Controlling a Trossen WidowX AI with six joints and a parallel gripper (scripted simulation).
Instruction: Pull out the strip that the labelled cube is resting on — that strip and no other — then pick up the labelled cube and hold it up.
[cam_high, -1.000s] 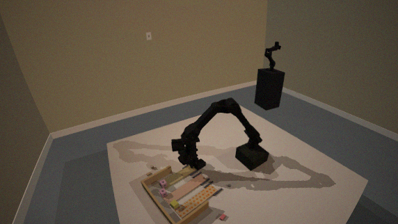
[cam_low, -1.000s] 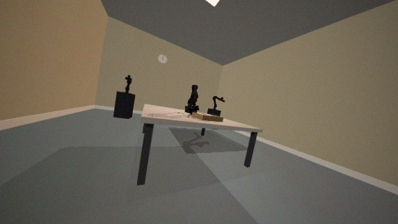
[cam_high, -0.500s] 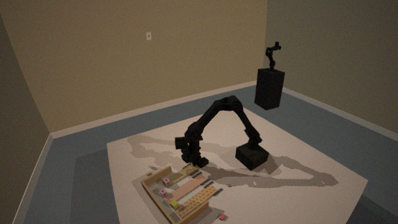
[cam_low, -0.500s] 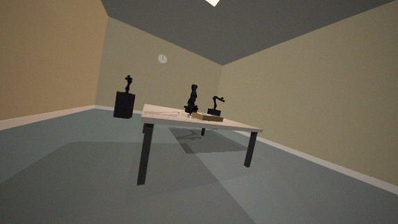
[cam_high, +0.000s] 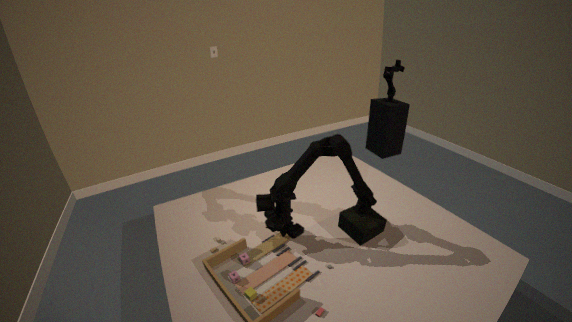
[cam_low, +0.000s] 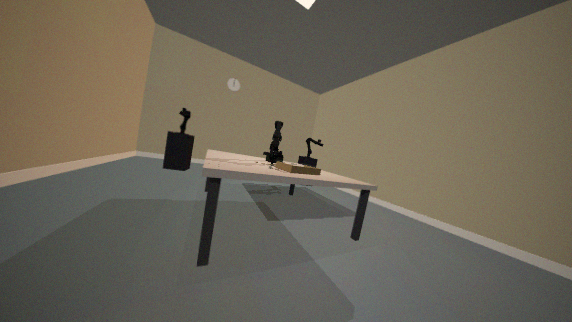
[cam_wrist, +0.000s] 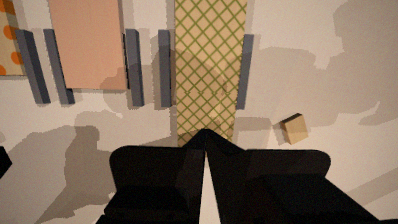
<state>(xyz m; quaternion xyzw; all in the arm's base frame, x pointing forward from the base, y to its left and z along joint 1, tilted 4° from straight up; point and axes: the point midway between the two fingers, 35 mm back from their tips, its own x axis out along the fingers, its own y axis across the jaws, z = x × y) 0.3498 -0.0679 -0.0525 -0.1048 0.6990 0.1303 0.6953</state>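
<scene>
Tan strip with green lattice pattern (cam_wrist: 210, 65); plain salmon-pink strip (cam_wrist: 86, 42); cream strip with orange dots (cam_wrist: 9, 37); slate-grey divider bars (cam_wrist: 132, 67); small tan block (cam_wrist: 293, 128); black claw (cam_wrist: 205, 137); pale worktop (cam_wrist: 310, 65).

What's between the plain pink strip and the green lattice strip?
In the wrist view, two grey rails stand between the pink strip and the lattice strip, a bare gap between them.

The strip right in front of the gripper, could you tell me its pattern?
Tan with a green crisscross lattice, clearest in the wrist view.

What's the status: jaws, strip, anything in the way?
Black gripper shut, jaws pressed together on the near end of the green-lattice tan strip. Strip lies between grey rails. Small tan block beside it, apart, not in the way.
</scene>
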